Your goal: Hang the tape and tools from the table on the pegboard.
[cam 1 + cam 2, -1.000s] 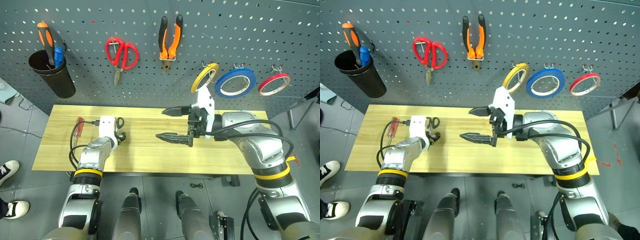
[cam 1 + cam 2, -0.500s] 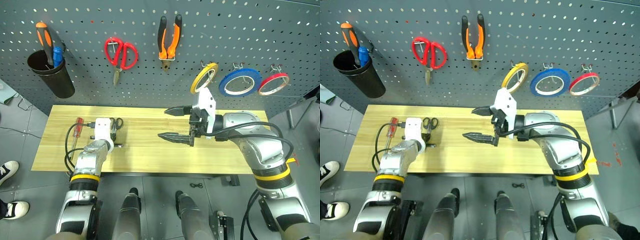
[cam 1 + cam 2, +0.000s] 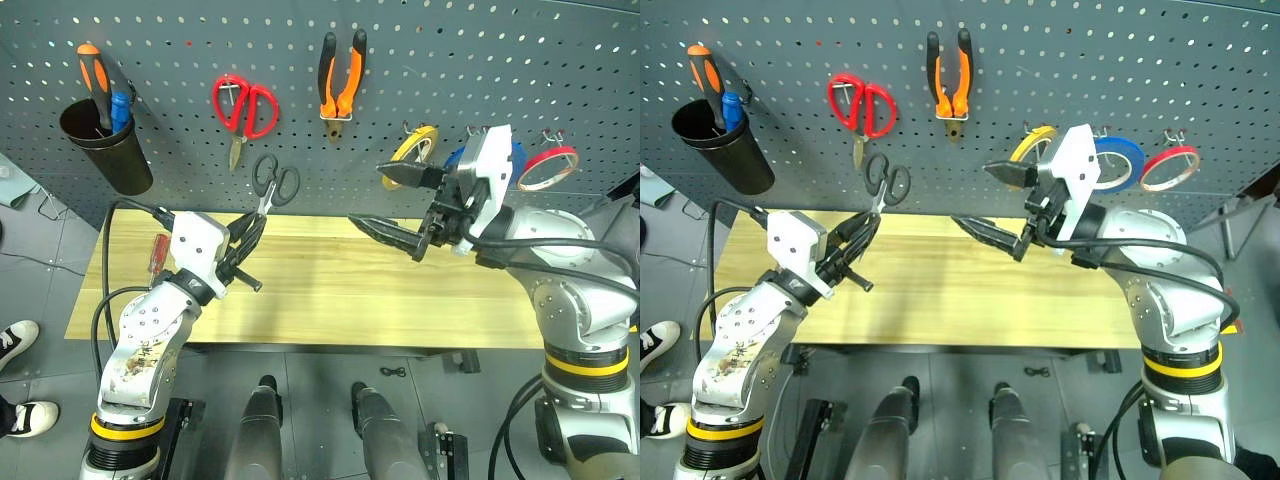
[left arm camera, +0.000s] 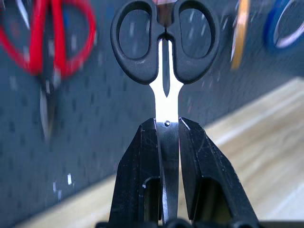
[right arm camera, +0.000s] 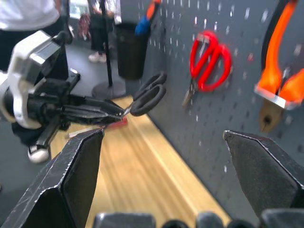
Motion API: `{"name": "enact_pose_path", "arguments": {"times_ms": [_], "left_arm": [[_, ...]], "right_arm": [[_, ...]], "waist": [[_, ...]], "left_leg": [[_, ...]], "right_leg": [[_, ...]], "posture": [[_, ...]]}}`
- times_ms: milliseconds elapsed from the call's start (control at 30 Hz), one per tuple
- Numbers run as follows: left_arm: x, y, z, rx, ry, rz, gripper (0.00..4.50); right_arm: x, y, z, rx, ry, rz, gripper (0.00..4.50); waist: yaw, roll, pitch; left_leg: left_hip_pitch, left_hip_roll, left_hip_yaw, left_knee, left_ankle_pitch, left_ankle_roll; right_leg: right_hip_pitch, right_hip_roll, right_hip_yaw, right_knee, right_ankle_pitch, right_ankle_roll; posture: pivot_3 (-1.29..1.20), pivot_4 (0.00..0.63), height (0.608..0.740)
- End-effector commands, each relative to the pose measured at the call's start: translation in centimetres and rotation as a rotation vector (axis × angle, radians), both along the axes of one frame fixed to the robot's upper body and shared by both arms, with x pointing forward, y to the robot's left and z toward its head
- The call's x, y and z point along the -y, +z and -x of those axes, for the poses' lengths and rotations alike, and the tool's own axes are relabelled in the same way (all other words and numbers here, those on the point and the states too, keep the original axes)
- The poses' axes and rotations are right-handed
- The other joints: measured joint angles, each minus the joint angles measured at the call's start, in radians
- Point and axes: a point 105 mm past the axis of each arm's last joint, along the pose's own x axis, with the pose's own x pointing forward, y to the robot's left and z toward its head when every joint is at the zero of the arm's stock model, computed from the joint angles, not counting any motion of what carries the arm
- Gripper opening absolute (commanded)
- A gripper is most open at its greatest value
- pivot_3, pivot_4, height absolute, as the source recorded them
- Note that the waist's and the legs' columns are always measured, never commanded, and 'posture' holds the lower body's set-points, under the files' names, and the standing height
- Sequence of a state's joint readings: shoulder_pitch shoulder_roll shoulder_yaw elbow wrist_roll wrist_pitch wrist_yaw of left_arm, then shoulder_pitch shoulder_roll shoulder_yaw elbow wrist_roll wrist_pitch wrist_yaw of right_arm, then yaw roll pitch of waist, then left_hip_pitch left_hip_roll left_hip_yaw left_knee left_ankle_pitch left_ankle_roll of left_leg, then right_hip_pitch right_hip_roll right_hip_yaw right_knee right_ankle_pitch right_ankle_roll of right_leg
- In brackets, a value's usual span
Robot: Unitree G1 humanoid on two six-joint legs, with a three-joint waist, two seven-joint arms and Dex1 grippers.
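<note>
One tool in hand: the left gripper [image 3: 246, 232] has its fingers [image 4: 142, 156] clamped on the blades of the small black-handled scissors [image 3: 273, 181], loops up toward the pegboard [image 3: 560, 60], likely so a loop can slip over a hook.
Right gripper [image 3: 397, 205]: fingers spread wide, holding nothing, raised near the yellow tape ring [image 3: 410, 152].
Already hung: pliers [image 3: 340, 72], blue tape [image 3: 512, 160].
Left on table [image 3: 330, 310]: red-handled screwdriver [image 3: 156, 253], near the left edge.
Open room: bare board between the red scissors [image 3: 243, 108] and the pliers, just above the held loops.
</note>
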State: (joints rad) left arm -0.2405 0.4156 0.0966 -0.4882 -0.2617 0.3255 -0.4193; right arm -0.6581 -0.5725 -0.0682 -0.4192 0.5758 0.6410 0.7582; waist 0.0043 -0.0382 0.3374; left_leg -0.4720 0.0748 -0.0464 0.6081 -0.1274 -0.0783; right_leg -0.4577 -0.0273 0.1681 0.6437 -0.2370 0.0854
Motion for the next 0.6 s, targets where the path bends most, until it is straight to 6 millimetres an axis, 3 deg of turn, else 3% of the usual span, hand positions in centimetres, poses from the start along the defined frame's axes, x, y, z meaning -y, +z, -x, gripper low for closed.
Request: {"name": "enact_pose_path", "arguments": {"times_ms": [33,267,600], "left_arm": [[0.3,3.1,0.3,0.135,0.016,0.026,0.08],[-0.1,6.3,-1.1,0.225,0.089,0.109,0.08],[-1.4,7.4,-2.1,0.232,0.174,0.182,0.08]], "right_arm": [[0.0,1.7,0.5,0.052,0.011,-0.031,4.5],[-0.9,3.5,0.6,0.102,0.062,-0.026,4.5],[-0.9,3.6,0.2,0.109,0.064,-0.012,4.5]], "waist": [[0.001,0.0,0.0],[0.001,0.0,0.0],[0.003,0.0,0.0]], "left_leg": [[0.0,0.0,0.0,0.0,0.0,0.0],[-0.001,0.0,-0.001,0.0,0.0,0.0],[-0.002,0.0,-0.001,0.0,0.0,0.0]], "right_leg": [[0.0,0.0,0.0,0.0,0.0,0.0],[0.0,0.0,0.0,-0.001,0.002,-0.003],[0.0,0.0,-0.001,-0.001,0.005,-0.007]], "posture": [[0.08,0.348,0.74],[0.07,0.341,0.74],[0.08,0.322,0.74]]}}
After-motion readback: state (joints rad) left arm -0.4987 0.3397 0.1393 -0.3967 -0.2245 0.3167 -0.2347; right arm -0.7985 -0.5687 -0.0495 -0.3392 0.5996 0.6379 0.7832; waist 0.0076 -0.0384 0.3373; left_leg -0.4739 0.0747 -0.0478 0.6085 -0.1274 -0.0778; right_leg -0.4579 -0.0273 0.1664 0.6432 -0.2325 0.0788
